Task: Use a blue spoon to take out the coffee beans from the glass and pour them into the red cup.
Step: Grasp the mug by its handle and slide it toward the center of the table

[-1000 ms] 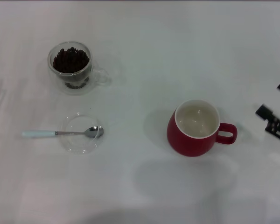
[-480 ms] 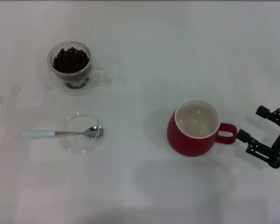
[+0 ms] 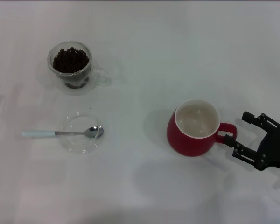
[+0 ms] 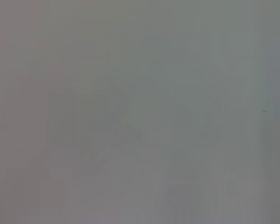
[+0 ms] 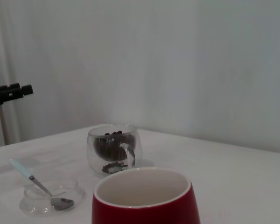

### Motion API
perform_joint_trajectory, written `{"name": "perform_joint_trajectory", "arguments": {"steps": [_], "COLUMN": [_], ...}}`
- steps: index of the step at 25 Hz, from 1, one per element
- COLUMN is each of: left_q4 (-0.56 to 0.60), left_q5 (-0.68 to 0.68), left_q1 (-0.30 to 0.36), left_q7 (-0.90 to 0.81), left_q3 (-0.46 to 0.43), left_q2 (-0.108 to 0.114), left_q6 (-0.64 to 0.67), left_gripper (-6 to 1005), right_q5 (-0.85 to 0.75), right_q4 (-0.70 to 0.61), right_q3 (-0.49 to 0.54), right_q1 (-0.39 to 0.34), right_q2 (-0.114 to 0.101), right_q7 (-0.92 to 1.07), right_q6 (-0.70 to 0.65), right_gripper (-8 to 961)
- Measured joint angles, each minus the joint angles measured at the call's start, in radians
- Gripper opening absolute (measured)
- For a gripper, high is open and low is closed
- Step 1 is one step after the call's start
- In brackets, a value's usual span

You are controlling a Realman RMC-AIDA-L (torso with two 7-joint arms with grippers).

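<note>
While the right arm reaches in from the robot's right, the rest of the white bench lies untouched.

Right gripper (image 3: 240, 131): black, low over the bench just beside the red cup's loop handle; its jaws stand apart, one fingertip close against the handle, the other farther back and clear of it. Nothing is held.

Red cup (image 3: 194, 128): upright on the bench, right of centre, handle pointing toward the right gripper. Its cream-white inside (image 5: 141, 187) holds nothing. In the right wrist view it fills the near foreground.

Glass (image 3: 71, 68): clear, double-walled, upright at the far left of the bench, well apart from the red cup and from the jaws; its small handle points toward the middle of the bench.

Coffee beans (image 3: 71, 60): a dark heap inside the glass, reaching nearly to the rim.

Blue spoon (image 3: 61, 133): lying flat, near side of the glass and well apart from the jaws. Its metal bowl rests in a shallow glass dish (image 3: 80, 142); its pale blue handle sticks out over the dish's rim, pointing to the robot's left.

Left gripper: out of sight in the head view; whether a dark clamp-like shape (image 5: 11, 93) far off in the right wrist view belongs to it cannot be told.

Left wrist view: a plain grey blank.
</note>
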Motion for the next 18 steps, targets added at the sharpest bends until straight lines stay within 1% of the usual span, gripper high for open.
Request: {"name": "perform_joint_trajectory", "arguments": {"steps": [4, 11, 13, 18], "left_q4": [0.000, 0.002, 0.005, 0.008], "left_q5": [-0.001, -0.004, -0.005, -0.006], "left_q1": [0.000, 0.004, 0.005, 0.007], "left_q7": [0.000, 0.020, 0.021, 0.021], "left_q3": [-0.003, -0.005, -0.005, -0.006], "left_q2": [0.001, 0.001, 0.001, 0.000], "left_q6": [-0.001, -0.003, -0.003, -0.003], "left_gripper": [846, 846, 847, 847], "right_q5": [0.001, 0.010, 0.009, -0.002], "right_q4": [-0.011, -0.034, -0.041, -0.077], "right_q3": [0.007, 0.076, 0.081, 0.057], "right_q1": [0.006, 0.000, -0.001, 0.007], "right_q2": [0.000, 0.001, 0.001, 0.002], "right_q7": [-0.018, -0.119, -0.130, -0.132], "right_q6": [0.022, 0.051, 0.057, 0.108], "right_gripper": [826, 826, 826, 706]}}
